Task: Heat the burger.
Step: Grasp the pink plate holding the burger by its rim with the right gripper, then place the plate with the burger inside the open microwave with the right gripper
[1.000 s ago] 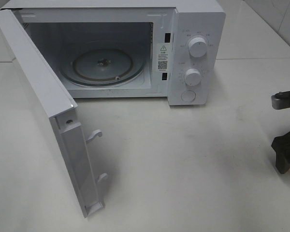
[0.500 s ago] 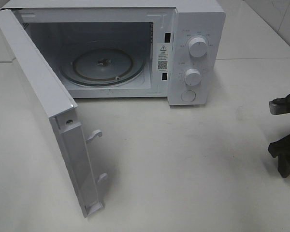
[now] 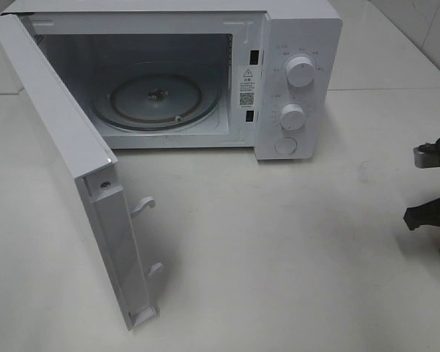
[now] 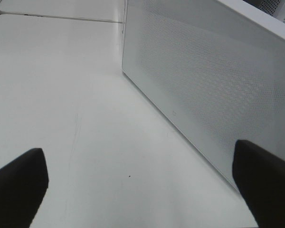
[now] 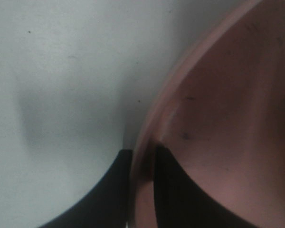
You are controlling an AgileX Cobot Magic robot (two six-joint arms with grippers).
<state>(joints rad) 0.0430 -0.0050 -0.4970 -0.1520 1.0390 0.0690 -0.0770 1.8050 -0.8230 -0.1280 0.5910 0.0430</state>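
The burger is out of view in all frames. In the right wrist view my right gripper (image 5: 142,151) has its two dark fingers pinched on the rim of a pink plate (image 5: 228,118), one finger outside the rim and one inside. The plate's inner surface that shows is bare. In the exterior view only part of the right arm (image 3: 434,213) shows at the right edge. My left gripper (image 4: 140,183) is wide open over the bare table, with the outer face of the microwave door (image 4: 218,85) just beyond it.
The white microwave (image 3: 301,44) stands at the back with its door (image 3: 66,139) swung wide open to the left, towards the front. Its glass turntable (image 3: 155,99) is bare. Two knobs and a button sit on its right panel. The table (image 3: 279,257) is white.
The right gripper has closed from wide open onto the plate rim. The right arm has barely moved at the frame edge. The left arm has not moved.
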